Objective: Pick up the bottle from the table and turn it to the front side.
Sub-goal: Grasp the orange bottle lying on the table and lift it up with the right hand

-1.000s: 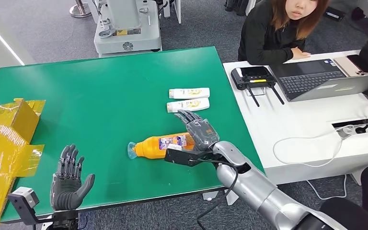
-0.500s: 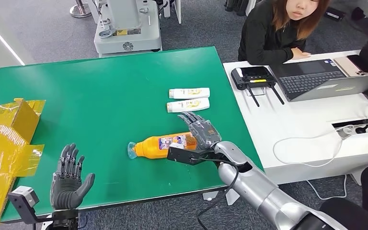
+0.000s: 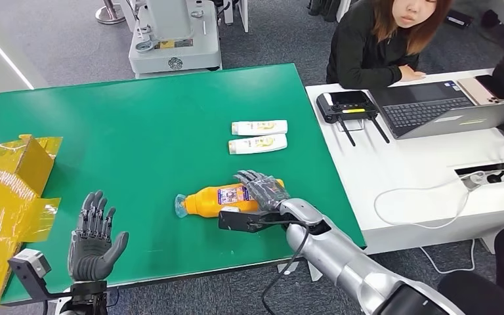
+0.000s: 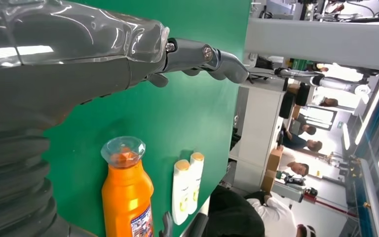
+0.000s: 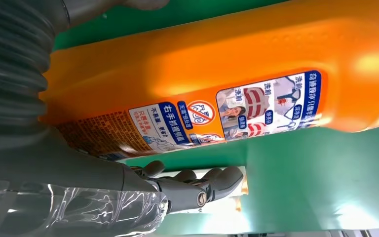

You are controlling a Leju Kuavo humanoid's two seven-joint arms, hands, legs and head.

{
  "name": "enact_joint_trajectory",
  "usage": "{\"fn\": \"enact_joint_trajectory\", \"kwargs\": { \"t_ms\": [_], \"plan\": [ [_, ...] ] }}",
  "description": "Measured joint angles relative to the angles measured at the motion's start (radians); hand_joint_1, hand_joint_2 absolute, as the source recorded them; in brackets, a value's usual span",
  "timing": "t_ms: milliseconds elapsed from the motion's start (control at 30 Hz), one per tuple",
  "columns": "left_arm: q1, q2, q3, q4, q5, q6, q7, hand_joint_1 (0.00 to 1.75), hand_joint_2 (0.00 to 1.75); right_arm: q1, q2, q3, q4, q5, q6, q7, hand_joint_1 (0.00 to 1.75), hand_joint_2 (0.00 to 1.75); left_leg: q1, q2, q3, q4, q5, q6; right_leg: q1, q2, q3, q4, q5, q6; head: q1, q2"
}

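The left hand (image 3: 94,239) hovers at the near edge of the green table (image 3: 138,125), palm up, fingers apart and holding nothing. To its left, at the table's near left corner, sits a yellow box (image 3: 10,190) wrapped in crinkled film. The right hand (image 3: 262,193) reaches in from the near right side and lies over the base end of the orange bottle (image 3: 220,200); its fingers are spread across the bottle's top, and the right wrist view shows the bottle's body (image 5: 227,79) pressed close against the palm with the fingers (image 5: 197,185) extended past it, so the hand has not closed on the bottle. The bottle lies on its side on the table (clear cap pointing toward the robot's left, printed label facing up), in the near centre of the surface. Just beyond it, two white tubes (image 3: 258,136) lie side by side, parallel to each other. To the right of the green table stands a white desk (image 3: 420,177) carrying a black controller (image 3: 348,105) and a laptop (image 3: 433,108). A person in black (image 3: 374,46) sits behind that desk. At the far edge stands a grey-white machine (image 3: 174,36) on the floor.
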Motion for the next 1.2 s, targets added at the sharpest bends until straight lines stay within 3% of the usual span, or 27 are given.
{"fn": "enact_joint_trajectory", "kwargs": {
  "t_ms": [467, 933, 967, 1067, 1100, 1200],
  "plan": [
    [0.009, 0.002, 0.0, 0.0, 0.041, -0.016, -0.003, 0.0, 1.75, -0.069, 0.019, 0.038, 0.115, -0.003, -0.005, -0.038, 0.0, 1.75, 0.0, 0.0, 0.001, 0.0, 0.0, 0.0, 0.0, 0.0, 0.001, 0.0, 0.0, 0.0, 0.0, 0.0],
    [0.048, 0.01, 0.003, 0.0, 0.197, -0.112, 0.034, 0.0, 1.75, -0.065, -0.02, 0.078, 0.077, 0.084, -0.031, 0.105, 0.03, 1.75, 0.0, -0.001, 0.001, 0.0, 0.0, 0.0, 0.0, -0.001, 0.001, 0.0, 0.0, 0.0, 0.0, 0.0],
    [0.05, 0.01, 0.004, 0.0, 0.198, -0.114, 0.035, 0.0, 1.75, -0.063, -0.023, 0.079, 0.073, 0.086, -0.031, 0.107, 0.37, 1.75, 0.0, -0.001, 0.001, 0.0, 0.0, 0.0, 0.0, -0.001, 0.001, 0.0, 0.0, 0.0, 0.0, 0.0],
    [0.051, 0.01, 0.011, 0.0, 0.213, -0.13, 0.048, 0.0, 1.75, -0.055, -0.034, 0.081, 0.058, 0.105, -0.023, 0.132, 1.63, 1.75, 0.0, -0.001, 0.001, 0.0, 0.0, 0.0, 0.0, -0.001, 0.001, 0.0, 0.0, 0.0, 0.0, 0.0],
    [0.051, 0.01, 0.014, 0.0, 0.22, -0.139, 0.057, 0.0, 1.75, -0.051, -0.039, 0.081, 0.049, 0.116, -0.016, 0.144, 1.73, 1.75, 0.0, -0.001, 0.001, 0.0, 0.0, 0.0, 0.0, -0.001, 0.001, 0.0, 0.0, 0.0, 0.0, 0.0],
    [0.052, 0.006, 0.02, 0.0, 0.233, -0.161, 0.082, 0.0, 1.75, -0.031, -0.056, 0.075, 0.015, 0.15, 0.003, 0.162, 1.75, 1.75, 0.0, -0.001, 0.001, 0.0, 0.0, 0.0, 0.0, -0.001, 0.001, 0.0, 0.0, 0.0, 0.0, 0.0]
  ]
}}
